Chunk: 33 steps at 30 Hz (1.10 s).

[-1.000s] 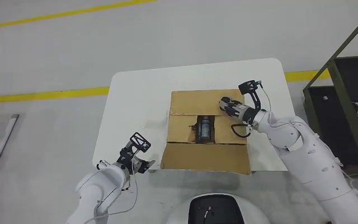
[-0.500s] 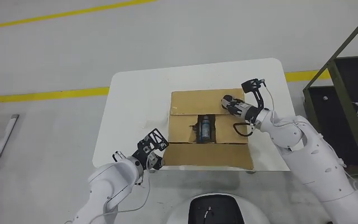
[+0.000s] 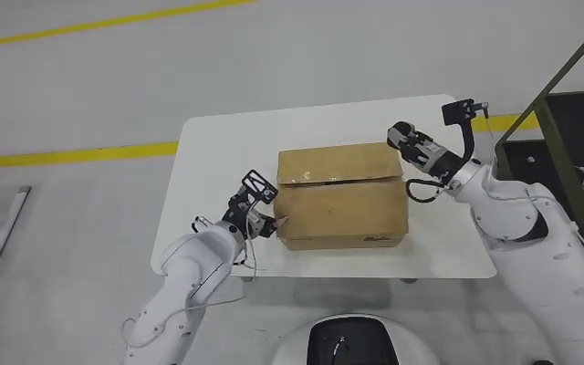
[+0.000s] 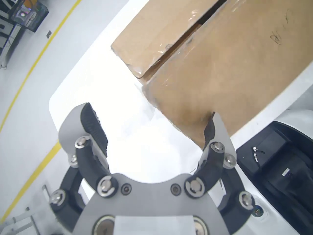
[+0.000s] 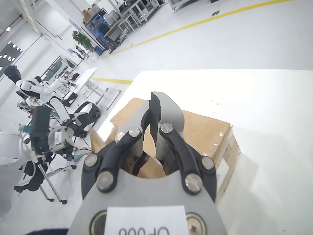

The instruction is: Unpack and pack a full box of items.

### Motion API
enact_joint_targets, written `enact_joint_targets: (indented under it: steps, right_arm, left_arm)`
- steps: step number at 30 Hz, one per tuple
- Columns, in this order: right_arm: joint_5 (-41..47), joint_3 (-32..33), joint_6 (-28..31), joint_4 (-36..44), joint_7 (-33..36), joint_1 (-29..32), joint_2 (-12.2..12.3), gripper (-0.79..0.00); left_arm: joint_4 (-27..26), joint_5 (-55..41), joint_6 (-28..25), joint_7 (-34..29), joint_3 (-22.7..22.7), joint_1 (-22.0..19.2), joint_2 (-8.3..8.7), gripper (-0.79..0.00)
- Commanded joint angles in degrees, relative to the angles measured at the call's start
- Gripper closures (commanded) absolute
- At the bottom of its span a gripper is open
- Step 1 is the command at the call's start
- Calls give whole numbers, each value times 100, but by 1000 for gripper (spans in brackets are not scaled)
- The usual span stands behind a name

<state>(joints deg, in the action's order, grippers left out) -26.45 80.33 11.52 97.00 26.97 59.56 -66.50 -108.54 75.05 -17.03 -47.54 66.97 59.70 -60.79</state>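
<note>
Left gripper point(image 3: 258, 208): at the near left corner of the box point(image 3: 342, 214), on the side nearest to the robot. Its fingers stand wide apart and hold nothing. In the left wrist view one fingertip point(image 4: 212, 125) lies against the cardboard at that corner, while the other is over the bare table point(image 3: 219, 155).

Box: it sits about in the middle of the table, with its long side across the robot's front.

Near flap point(image 3: 342, 205): folded up and over the opening. I cannot tell if it lies quite flat.

Slit point(image 3: 338, 181): a dark narrow line is left between the two long flaps. Through it, the contents cannot be made out.

Far flap point(image 3: 338, 162): folded over from the far side, meeting the near flap at the slit.

Right gripper point(image 3: 399, 137): at the far right corner of the box. Its fingers are drawn almost together, with nothing between them. Whether it touches the cardboard, I cannot tell.

Step in hand: I judge this to be the closing of the box at the end of packing, with one gripper at each end of the lid.

Next move: probably the flaps must be pressed down level, both ends together, so that the slit closes and one flap does not spring up again. The left gripper needs to push on the flap's face and not catch its edge.
</note>
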Motion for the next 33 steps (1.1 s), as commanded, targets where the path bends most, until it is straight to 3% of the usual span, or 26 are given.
enact_joint_targets:
  steps: [1, 7, 11, 14, 23, 33]
  right_arm:
    - [-176, -15, -16, 214, -69, 118, 7, 0]
    - [-1426, -792, -209, 177, -457, 240, -56, 0]
    - [-2496, -1481, -688, -209, -1141, 137, -165, 0]
    - [-2767, -1884, -1017, -494, -1402, 14, -266, 0]
    - [-2892, -2331, -1196, -979, -1419, -293, -441, 0]
    - [-2953, -2372, -1175, -1111, -1386, -340, -523, 0]
  left_arm:
    - [302, -12, 294, -46, -120, -180, -50, -785]
    - [574, -15, 463, -19, -301, -387, -126, -785]
    - [588, 11, 458, -28, -285, -388, -139, -785]
    - [584, 23, 464, -29, -245, -368, -143, -785]
    - [291, 3, 384, 6, 98, -98, -105, -785]
    - [342, 34, 391, 94, 120, -17, -101, -785]
